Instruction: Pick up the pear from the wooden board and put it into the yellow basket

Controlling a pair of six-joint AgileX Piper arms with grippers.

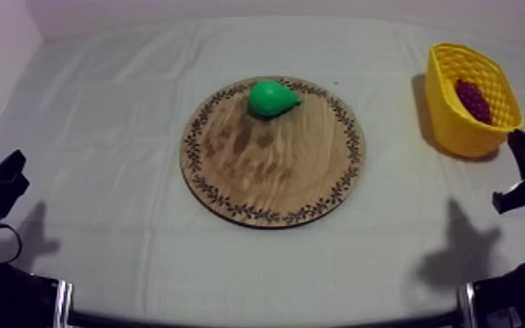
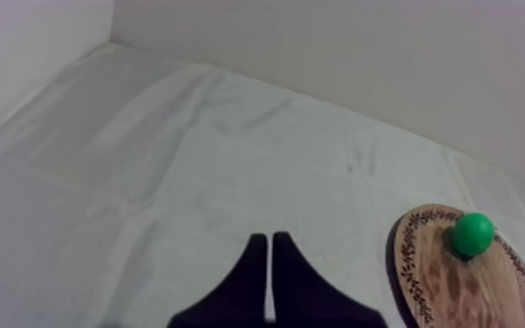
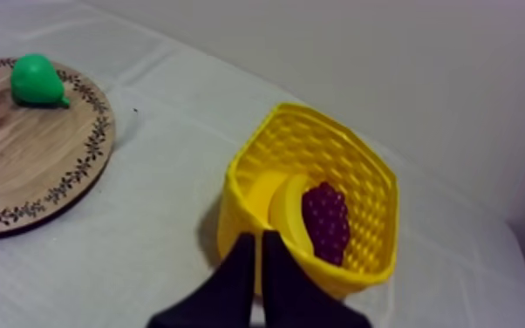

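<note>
The left gripper (image 2: 267, 240) and right gripper (image 3: 257, 237) hang above the table, each clenched on nothing. Farther off, one green toy pear (image 1: 273, 98) lies on the far side of the one round wooden board (image 1: 275, 187). Its narrow end points right, toward the one yellow basket (image 1: 458, 122), which holds one bunch of dark grapes (image 1: 473, 100) and one banana (image 3: 285, 209). The right arm looks better placed.

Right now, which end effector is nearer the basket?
Right. The right end effector hangs close by the basket, pointing at its near wall; the left end effector sits far off, on the board's opposite side.
</note>
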